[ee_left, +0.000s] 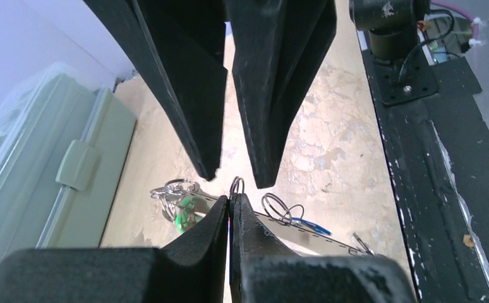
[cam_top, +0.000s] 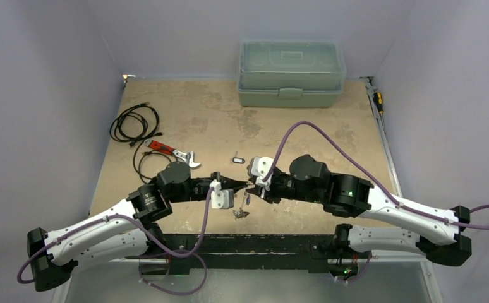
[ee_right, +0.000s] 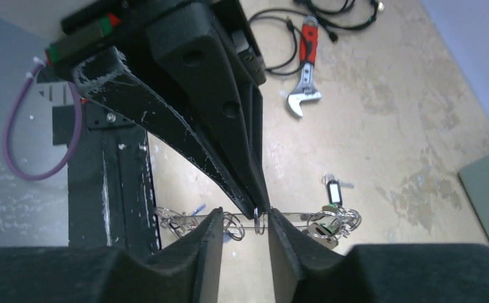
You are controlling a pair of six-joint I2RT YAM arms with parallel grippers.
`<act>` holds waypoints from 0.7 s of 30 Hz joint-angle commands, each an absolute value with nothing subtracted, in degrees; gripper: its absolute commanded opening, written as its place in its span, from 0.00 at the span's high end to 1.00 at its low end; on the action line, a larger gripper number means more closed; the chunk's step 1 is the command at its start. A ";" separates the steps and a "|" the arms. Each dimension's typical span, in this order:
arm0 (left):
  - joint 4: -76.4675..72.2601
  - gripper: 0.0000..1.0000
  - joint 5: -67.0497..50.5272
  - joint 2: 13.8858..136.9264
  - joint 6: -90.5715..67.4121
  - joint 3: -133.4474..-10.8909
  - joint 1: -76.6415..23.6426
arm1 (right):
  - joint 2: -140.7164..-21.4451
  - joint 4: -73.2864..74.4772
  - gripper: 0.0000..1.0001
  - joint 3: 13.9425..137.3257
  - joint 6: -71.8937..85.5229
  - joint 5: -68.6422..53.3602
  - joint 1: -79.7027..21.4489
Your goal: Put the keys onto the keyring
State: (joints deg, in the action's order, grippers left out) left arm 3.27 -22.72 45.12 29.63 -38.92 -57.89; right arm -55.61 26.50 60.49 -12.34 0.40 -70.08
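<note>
The keyring (ee_right: 295, 215) is off the table (cam_top: 330, 132), hanging in the air between the 2 arms near the front edge. Its wire runs crosswise to both sets of fingers. Several keys (ee_right: 330, 222) bunch at each end of the visible wire, and 1 dark-tagged key (cam_top: 237, 160) lies loose on the table just beyond. The left end effector (ee_left: 229, 205) is clamped shut at mid-wire, where a small split ring (ee_right: 259, 222) sits; whether it pinches wire or ring cannot be told. The right end effector (ee_right: 245, 216) stands apart, straddling that same spot and gripping nothing. Judgement: the loose key lies beyond both tips, and the free right arm is better placed to fetch it
</note>
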 commanded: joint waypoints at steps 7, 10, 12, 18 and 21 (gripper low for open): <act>-13.55 1.00 -18.13 39.98 21.98 -35.36 -57.75 | -51.62 17.25 0.57 57.46 -11.49 1.34 -70.40; -16.41 1.00 -18.09 38.64 20.16 -34.46 -57.74 | -47.53 12.10 0.57 53.60 -11.00 0.54 -70.40; -18.15 1.00 -18.31 38.01 18.77 -33.96 -57.67 | -44.32 8.32 0.57 50.44 -10.98 1.06 -70.40; -22.22 1.00 -19.60 36.25 16.38 -32.79 -57.66 | -37.69 0.24 0.60 44.29 -10.56 0.10 -70.40; -23.97 1.00 -20.51 35.95 15.21 -32.45 -57.62 | -37.81 -1.74 0.62 43.82 -10.54 0.09 -70.40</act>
